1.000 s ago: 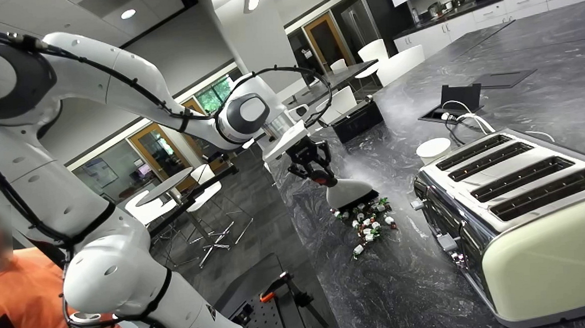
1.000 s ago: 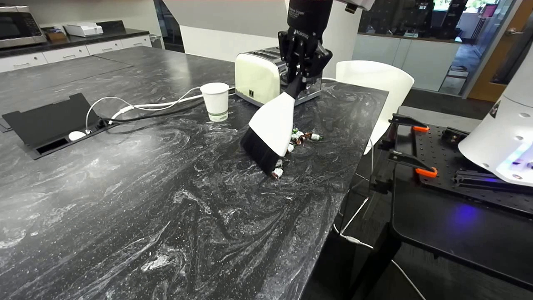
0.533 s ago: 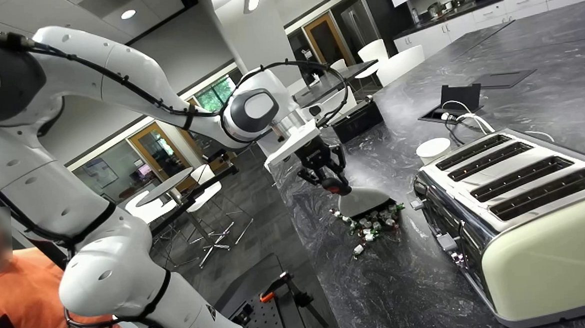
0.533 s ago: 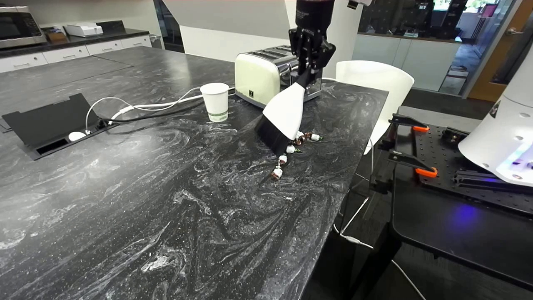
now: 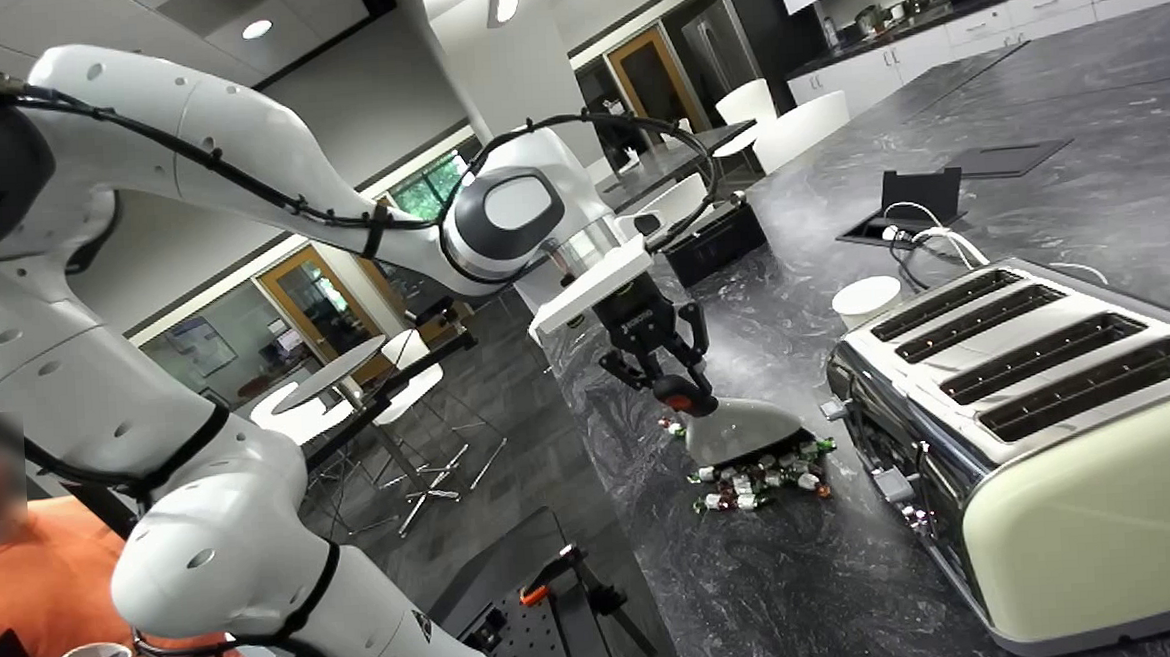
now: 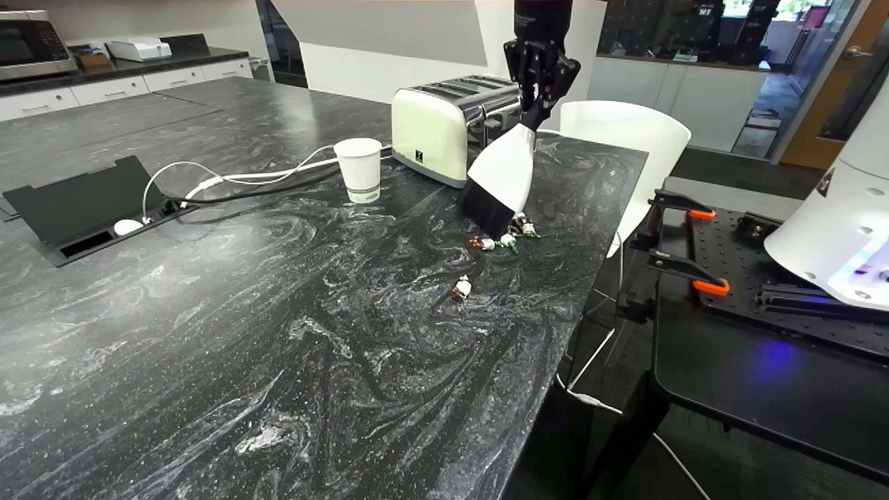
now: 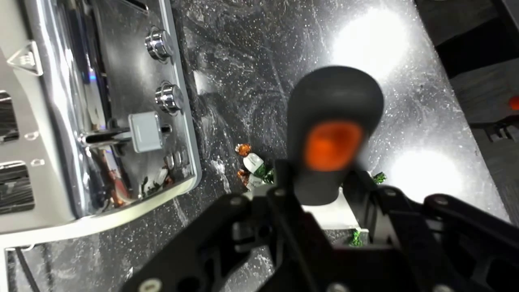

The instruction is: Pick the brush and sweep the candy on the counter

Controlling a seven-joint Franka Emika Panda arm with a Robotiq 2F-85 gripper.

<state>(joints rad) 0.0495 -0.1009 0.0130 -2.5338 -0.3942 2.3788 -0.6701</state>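
Observation:
My gripper [image 5: 686,383] is shut on the dark handle of the brush [image 5: 745,428]. The brush also shows in an exterior view [image 6: 505,167], with a white head and black bristles, tilted with the bristles down at the counter [image 5: 798,578]. In the wrist view the handle [image 7: 336,97], with an orange spot, stands between the fingers [image 7: 324,178]. Candy [image 5: 753,484], silver-white, green and orange-brown, lies bunched along the bristles. A lone piece [image 6: 462,287] lies apart from the bunch. Some candy [image 7: 253,162] shows left of the fingers; the brush and gripper hide much of the rest.
A cream and chrome toaster [image 5: 1084,483] stands close beside the candy, at left in the wrist view [image 7: 146,132]. A white paper cup [image 6: 361,170], cables [image 6: 243,178] and an open outlet hatch [image 6: 90,201] are on the counter. The counter's edge [image 6: 576,312] is close by.
The gripper and brush have moved along the counter toward the toaster's side, pushing candy ahead into a tighter bunch. The lone piece is now left behind the bristles. The grip is unchanged.

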